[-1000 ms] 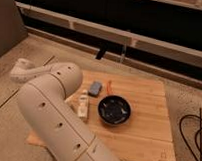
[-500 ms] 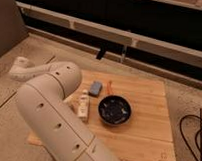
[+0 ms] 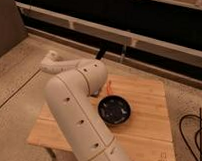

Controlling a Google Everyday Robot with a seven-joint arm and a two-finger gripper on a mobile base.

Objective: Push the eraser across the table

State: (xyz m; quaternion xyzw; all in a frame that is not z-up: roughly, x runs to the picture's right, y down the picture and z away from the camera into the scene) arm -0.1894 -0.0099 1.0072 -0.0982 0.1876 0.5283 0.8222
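Table (image 3: 148, 121): small, low, square, light bamboo-like plank top; eraser isn't visible, arm (image 3: 78, 114) covers the table's left side. Dark round bowl (image 3: 114, 110) sits mid-table just right of the arm. Gripper hidden behind the arm.

The bulky cream-white jointed robot arm (image 3: 78, 114) rises from the lower foreground and folds back at its elbow. The two-finger gripper is hidden behind that arm.

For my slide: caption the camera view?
White arm sweeps over the table beside black bowl; gripper hidden behind it.
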